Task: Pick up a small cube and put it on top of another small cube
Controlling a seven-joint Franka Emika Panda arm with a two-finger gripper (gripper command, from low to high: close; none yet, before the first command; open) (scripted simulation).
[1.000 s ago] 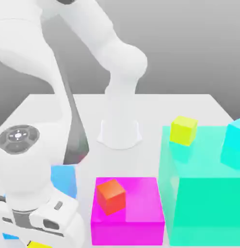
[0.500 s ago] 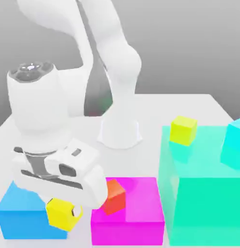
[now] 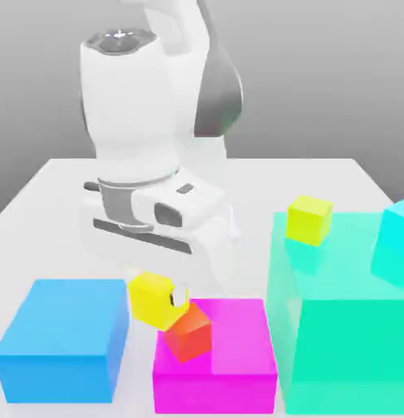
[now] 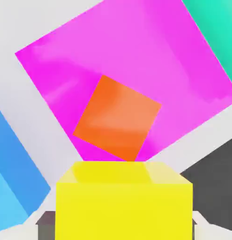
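My gripper (image 3: 156, 300) is shut on the small warm-yellow cube (image 3: 151, 300), which hangs in the air just above and to the exterior view's left of the small red-orange cube (image 3: 188, 333). The red-orange cube rests on the magenta block (image 3: 229, 359), near its left side. In the hand view the yellow cube (image 4: 123, 201) sits between my fingers, and the red-orange cube (image 4: 117, 117) lies below on the magenta block (image 4: 183, 61), a little off from under the yellow one.
A blue block (image 3: 62, 336) lies at the exterior view's left. A tall teal block (image 3: 344, 326) stands at the right, carrying a lime-yellow small cube (image 3: 309, 219) and a cyan small cube (image 3: 395, 242). The arm's white base stands behind on the table (image 3: 50, 184).
My gripper has carried the yellow cube up off the low front left and to the exterior view's right, over the blue block, to beside the red-orange cube. It stayed shut.
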